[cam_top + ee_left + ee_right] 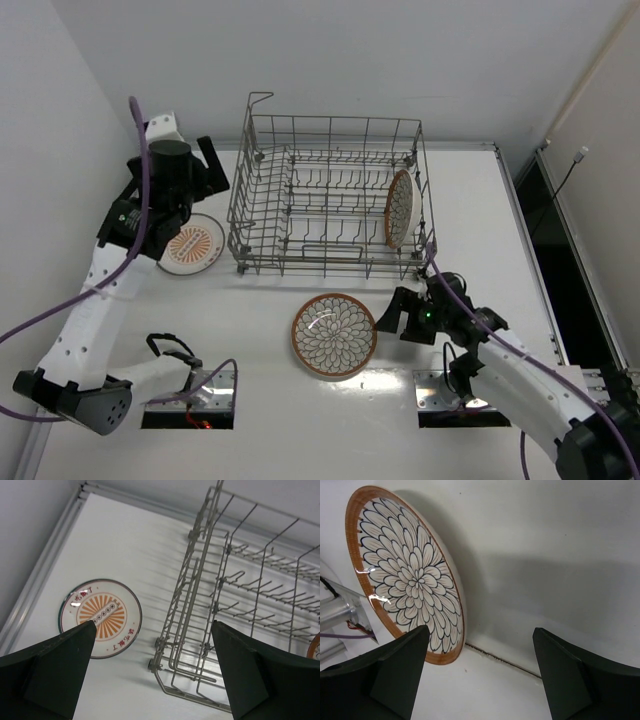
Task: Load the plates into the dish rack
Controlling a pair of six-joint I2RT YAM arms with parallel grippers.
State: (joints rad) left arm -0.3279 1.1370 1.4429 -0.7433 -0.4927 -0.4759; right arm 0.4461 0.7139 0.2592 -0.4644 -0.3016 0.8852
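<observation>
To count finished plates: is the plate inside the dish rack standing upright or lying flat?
Upright. The plate stands on edge at the dish rack's right end, a narrow oval from above.

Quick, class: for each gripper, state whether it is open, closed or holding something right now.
Left gripper: open, holding nothing.
Right gripper: open, holding nothing.
</observation>
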